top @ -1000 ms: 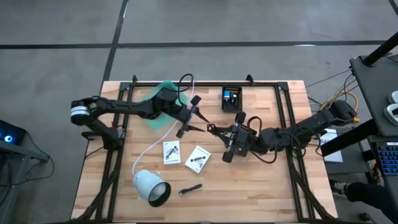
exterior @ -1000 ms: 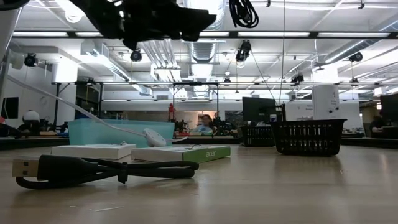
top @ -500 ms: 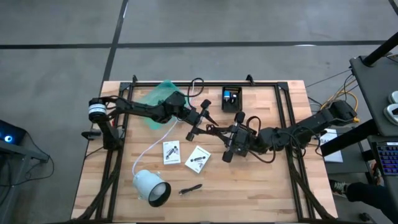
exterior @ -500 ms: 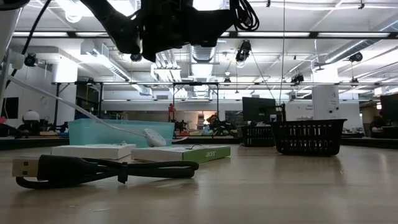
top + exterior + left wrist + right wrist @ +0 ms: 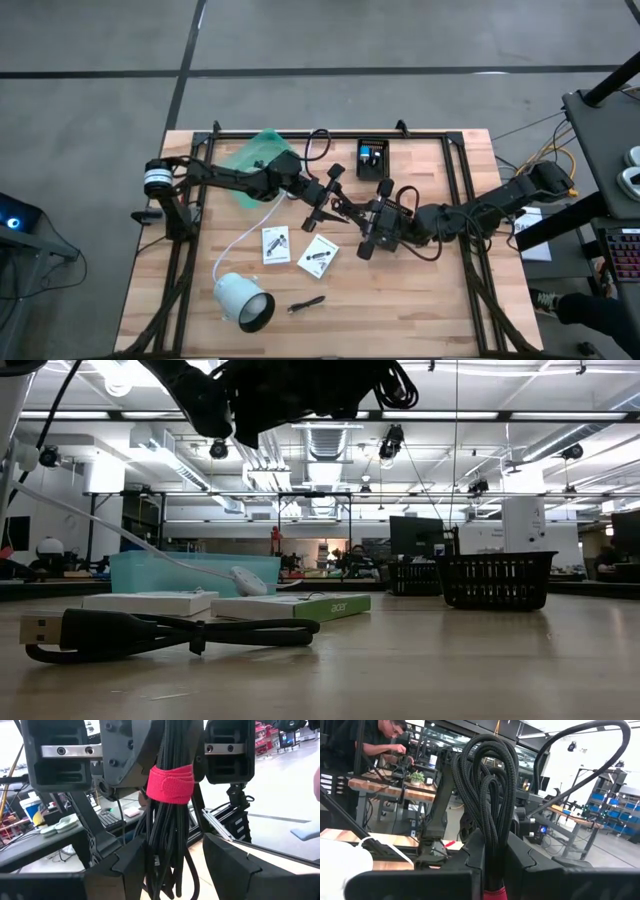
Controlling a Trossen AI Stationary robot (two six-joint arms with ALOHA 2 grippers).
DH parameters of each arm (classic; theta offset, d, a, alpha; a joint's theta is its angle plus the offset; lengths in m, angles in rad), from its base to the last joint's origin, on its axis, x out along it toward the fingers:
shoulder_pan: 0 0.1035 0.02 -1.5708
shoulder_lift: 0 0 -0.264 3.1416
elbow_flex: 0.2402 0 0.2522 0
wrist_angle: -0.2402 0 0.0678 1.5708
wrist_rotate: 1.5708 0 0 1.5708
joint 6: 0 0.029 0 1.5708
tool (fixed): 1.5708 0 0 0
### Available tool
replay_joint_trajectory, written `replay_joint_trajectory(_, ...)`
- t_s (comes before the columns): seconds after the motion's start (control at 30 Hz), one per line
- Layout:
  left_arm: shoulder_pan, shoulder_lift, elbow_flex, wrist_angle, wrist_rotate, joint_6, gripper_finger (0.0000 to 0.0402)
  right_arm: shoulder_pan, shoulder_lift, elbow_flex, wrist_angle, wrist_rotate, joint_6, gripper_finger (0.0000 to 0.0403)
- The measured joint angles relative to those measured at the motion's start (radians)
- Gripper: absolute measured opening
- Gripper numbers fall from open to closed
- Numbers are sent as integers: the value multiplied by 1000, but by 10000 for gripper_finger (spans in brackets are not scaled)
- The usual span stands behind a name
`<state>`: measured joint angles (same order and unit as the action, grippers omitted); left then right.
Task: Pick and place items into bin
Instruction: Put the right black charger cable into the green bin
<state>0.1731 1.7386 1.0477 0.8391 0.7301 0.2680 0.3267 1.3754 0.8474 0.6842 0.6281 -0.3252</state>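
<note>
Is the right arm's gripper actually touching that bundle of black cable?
Touching. In the right wrist view, the right gripper has its dark fingers clamped on the black coiled cable.

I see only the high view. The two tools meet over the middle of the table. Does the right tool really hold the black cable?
Observer: Yes, the right tool is shut on the black cable, a looped bundle.
Operator: And the left tool?
Observer: The left tool is open; the bundle hangs between its fingers.
Operator: Is the bundle loose?
Observer: No, a red strap binds it.
</note>
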Motion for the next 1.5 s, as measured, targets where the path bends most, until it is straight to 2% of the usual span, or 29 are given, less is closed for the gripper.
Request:
replay_joint_trajectory(0.47, -7, 8, 32, 14, -66, 0, 167, -16, 0, 0, 2, 2, -1, 23)
replay_joint_trajectory(0.63, -7, 9, 35, 10, -83, 0, 114, -16, 0, 0, 0, 3, -1, 27)
replay_joint_trajectory(0.8, -6, 9, 35, -15, -82, 0, 33, -16, 0, -1, -4, 3, -1, 62)
replay_joint_trajectory(0.9, 4, 6, 35, -53, -84, 1, 30, -13, 0, -1, -6, 4, 0, 83)
replay_joint_trajectory(1.23, 35, -105, 35, -374, -215, 36, 32, 10, -44, -1, -161, 27, 31, 129)
replay_joint_trajectory(1.5, 43, -288, 34, -751, -455, 218, 30, 43, -123, 0, -382, 160, 291, 128)
